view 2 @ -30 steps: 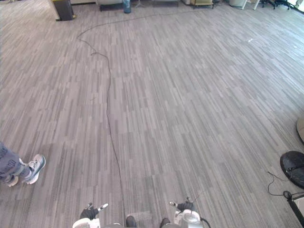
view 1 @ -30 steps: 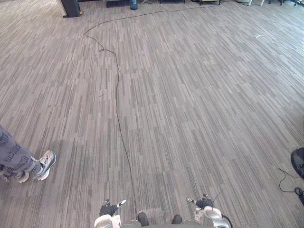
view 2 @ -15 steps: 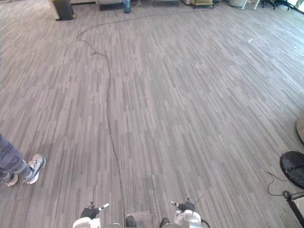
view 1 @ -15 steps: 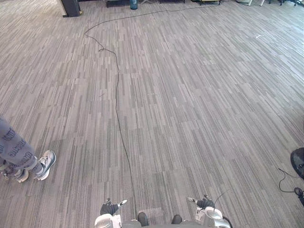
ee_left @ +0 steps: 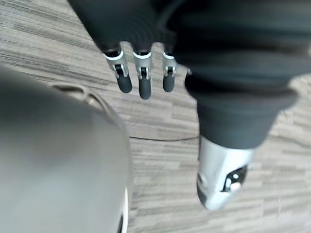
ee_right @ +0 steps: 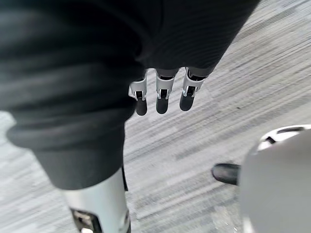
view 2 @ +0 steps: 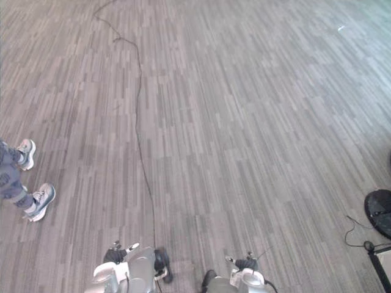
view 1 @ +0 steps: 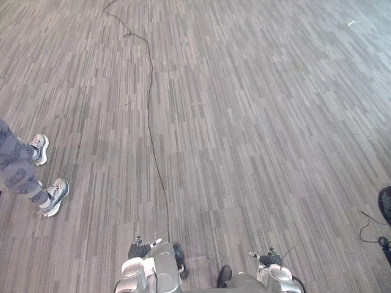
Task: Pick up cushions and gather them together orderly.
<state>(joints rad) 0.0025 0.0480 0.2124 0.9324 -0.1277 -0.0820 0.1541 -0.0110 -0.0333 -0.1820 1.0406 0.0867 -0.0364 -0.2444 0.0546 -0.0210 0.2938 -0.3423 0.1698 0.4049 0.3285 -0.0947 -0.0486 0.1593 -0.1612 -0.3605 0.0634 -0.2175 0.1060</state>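
As my view dipped toward the floor [view 1: 244,122], my left hand [ee_left: 140,80] and right hand [ee_right: 164,94] hung slack, empty (cushions unlocated).

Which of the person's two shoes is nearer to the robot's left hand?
The lower shoe in the eye views; the upper shoe stands farther from the left hand.

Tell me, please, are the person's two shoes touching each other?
Apart. The left eye view shows floor between the nearer shoe and the farther shoe.
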